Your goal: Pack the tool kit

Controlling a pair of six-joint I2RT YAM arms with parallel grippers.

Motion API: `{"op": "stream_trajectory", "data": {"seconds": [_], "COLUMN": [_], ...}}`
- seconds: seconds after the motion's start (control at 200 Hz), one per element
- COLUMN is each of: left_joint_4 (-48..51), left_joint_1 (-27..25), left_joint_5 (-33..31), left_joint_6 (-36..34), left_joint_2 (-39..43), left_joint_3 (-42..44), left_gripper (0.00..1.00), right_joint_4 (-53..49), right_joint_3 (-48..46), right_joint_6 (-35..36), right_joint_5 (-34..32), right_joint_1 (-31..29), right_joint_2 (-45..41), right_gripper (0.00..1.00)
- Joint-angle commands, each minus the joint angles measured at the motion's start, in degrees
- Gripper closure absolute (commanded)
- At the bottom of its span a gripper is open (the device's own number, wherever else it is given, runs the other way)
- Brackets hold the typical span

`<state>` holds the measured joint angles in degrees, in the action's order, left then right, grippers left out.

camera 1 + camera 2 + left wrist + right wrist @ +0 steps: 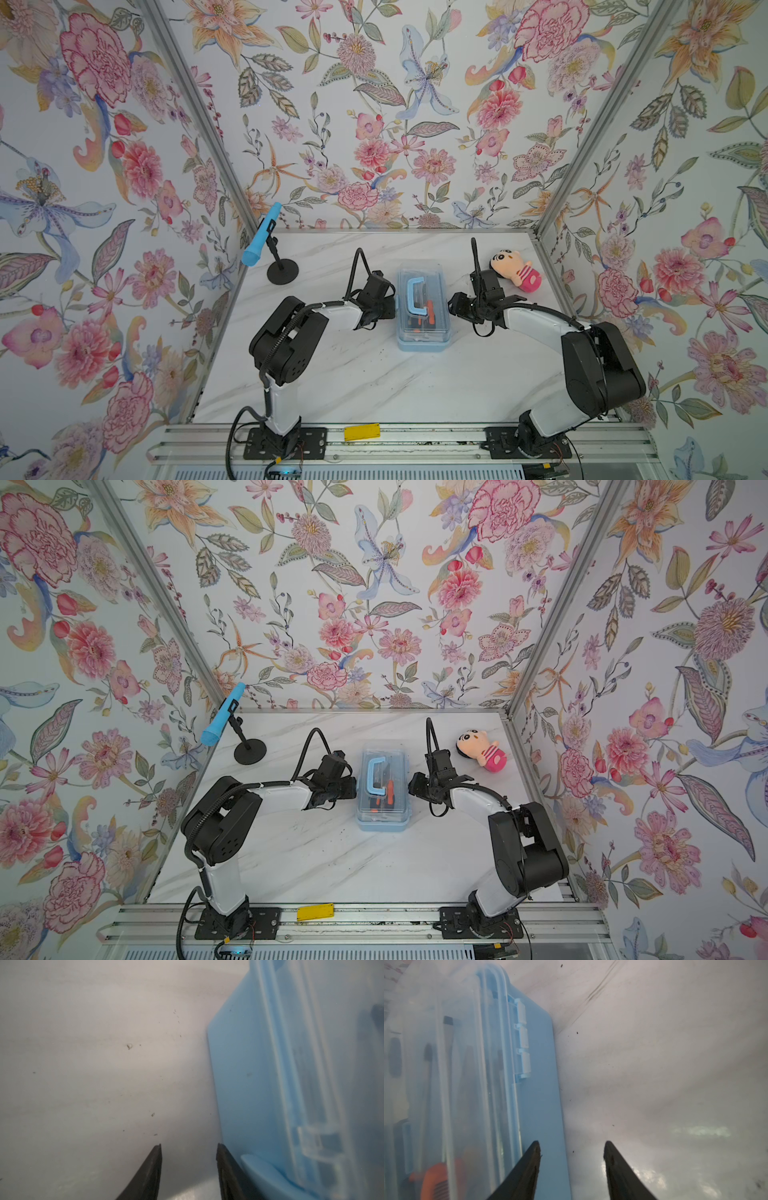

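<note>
The light-blue box (pixel 424 345) sits in the middle of the bench (pixel 374 386), between the two arms. Its clear lid (pixel 422 272) is down and the blue handle (pixel 411 296) lies flat on top. An orange screwdriver (pixel 430 312) shows through the lid. The left fingers (pixel 152 1167) stand partly apart just beside the box's left wall, with nothing between them. The right fingers (pixel 529 1167) are likewise partly apart and empty at its right wall; whether either pair touches the box cannot be told. A blue microphone (pixel 261 237) and a doll (pixel 515 269) are near the back.
</note>
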<state>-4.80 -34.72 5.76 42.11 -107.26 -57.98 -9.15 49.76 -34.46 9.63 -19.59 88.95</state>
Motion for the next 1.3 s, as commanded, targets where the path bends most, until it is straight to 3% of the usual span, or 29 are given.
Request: {"op": "stream_trajectory", "data": {"seconds": [0.0,0.12,0.17,0.23,0.33,0.49,0.57,0.666,0.731,0.816,0.996,1.136,1.216,1.296], "left_joint_4": [-0.7,0.8,2.3,4.1,5.5,-1.3,-9.8,-19.6,-29.0,-38.5,-41.0,-51.6,-59.2,-68.7], "left_joint_1": [2.0,3.8,4.3,4.8,5.1,5.1,5.1,5.1,5.1,5.4,6.3,8.2,13.1,19.2], "left_joint_5": [-1.7,-5.7,-7.5,-10.0,-16.6,-24.9,-26.0,-29.1,-30.7,-35.6,-45.9,-50.8,-50.5,-44.9], "left_joint_6": [-0.9,-3.1,-4.3,-5.8,-8.9,-15.7,-20.5,-23.7,-27.9,-28.2,-41.2,-49.0,-47.7,-44.3], "left_joint_2": [7.0,13.4,15.4,17.2,20.8,25.5,28.9,33.2,36.6,41.0,45.0,44.1,42.0,38.1], "left_joint_3": [2.7,4.3,3.9,3.0,2.0,5.7,10.4,16.6,22.8,29.9,34.6,43.1,48.9,53.9], "left_gripper": [0.43,0.20,0.02,0.01,0.01,0.01,0.01,0.01,0.01,0.01,0.01,0.01,0.01,0.01], "right_joint_4": [-2.6,-3.0,-3.7,-4.8,-7.7,-9.4,-4.1,9.6,17.5,24.0,20.1,21.2,22.8,24.6], "right_joint_3": [0.9,0.1,0.2,0.6,2.0,1.4,-2.9,-11.0,-16.8,-21.1,-19.2,-18.7,-18.9,-19.1], "right_joint_6": [3.4,6.7,8.0,9.5,13.3,18.3,20.8,23.8,24.6,25.8,30.0,32.2,32.0,32.3], "right_joint_5": [-0.5,-3.4,-4.9,-6.6,-10.7,-24.9,-30.2,-34.3,-34.6,-34.0,-35.1,-35.1,-34.5,-33.2], "right_joint_1": [0.9,1.5,1.6,1.6,1.1,-2.2,-4.4,-7.2,-8.2,-8.2,-7.8,-7.6,-6.4,-5.0], "right_joint_2": [-5.5,-12.0,-14.3,-16.6,-18.6,-21.5,-25.9,-31.6,-34.7,-37.1,-34.2,-31.7,-30.7,-29.3], "right_gripper": [0.47,0.38,0.23,0.00,0.01,0.01,0.01,0.01,0.01,0.01,0.01,0.01,0.01,0.01]}}
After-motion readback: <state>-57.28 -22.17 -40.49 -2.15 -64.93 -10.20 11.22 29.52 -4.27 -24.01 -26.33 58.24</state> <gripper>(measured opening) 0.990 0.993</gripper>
